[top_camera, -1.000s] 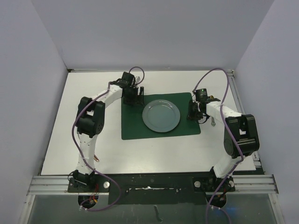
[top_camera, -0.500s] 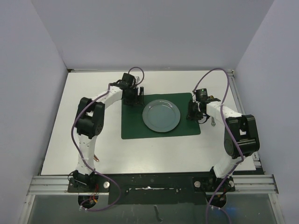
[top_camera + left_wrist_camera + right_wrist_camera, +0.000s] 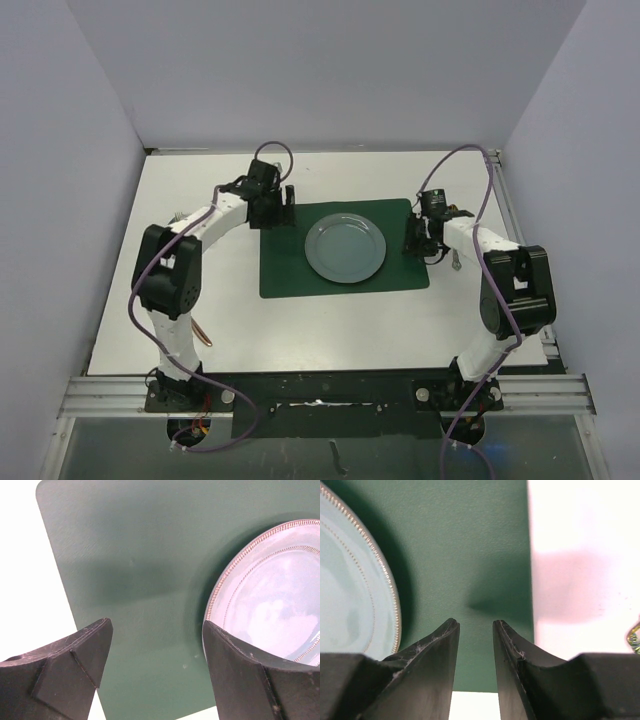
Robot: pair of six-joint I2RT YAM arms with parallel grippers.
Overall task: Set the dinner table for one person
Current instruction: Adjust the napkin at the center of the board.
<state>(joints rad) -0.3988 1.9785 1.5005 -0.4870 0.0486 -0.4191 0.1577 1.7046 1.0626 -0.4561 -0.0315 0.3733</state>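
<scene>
Green placemat lies near the middle of the white dinner table, with a pale blue plate on it. The left gripper hangs wide open and empty over the mat's far-left corner; the right gripper is narrowly parted, holding nothing, above its right edge. Either one dropping too low could snag the mat and drag the plate askew.

White-shelled left arm and right arm with bulky black joints, each trailing a purple cable; left gripper and right gripper have matte black wedge fingers.
</scene>
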